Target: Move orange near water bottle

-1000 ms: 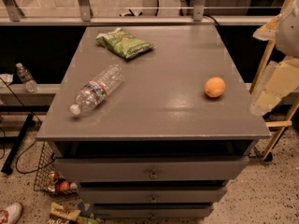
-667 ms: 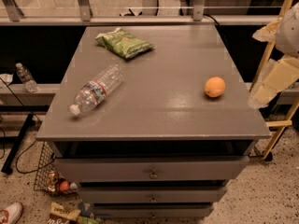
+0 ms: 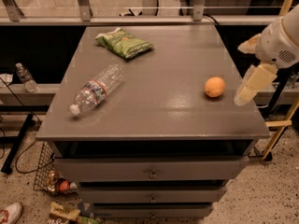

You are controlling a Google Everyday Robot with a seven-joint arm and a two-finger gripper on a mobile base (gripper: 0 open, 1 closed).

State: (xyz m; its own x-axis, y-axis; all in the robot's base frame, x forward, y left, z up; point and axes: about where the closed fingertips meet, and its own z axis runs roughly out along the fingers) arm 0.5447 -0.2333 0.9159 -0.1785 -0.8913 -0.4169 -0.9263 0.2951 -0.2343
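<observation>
Arm at right side, bent down. Gripper (image 3: 250, 78) hangs beside table (image 3: 177, 73) edge; it's spread wide. Orange (image 3: 215, 87) near it, not touching. Water bottle (image 3: 96, 90) lies well apart.

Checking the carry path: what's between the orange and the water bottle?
Nothing: in the camera view only bare table top separates the orange and the water bottle. The green snack bag lies farther back. The gripper hangs right of the orange.

You see a plain orange (image 3: 214, 87), a clear water bottle (image 3: 96, 88) labelled red-white-blue, a green bag (image 3: 124, 43), and a cream gripper (image 3: 245, 93) off the grey table (image 3: 163, 115)'s right edge.
</observation>
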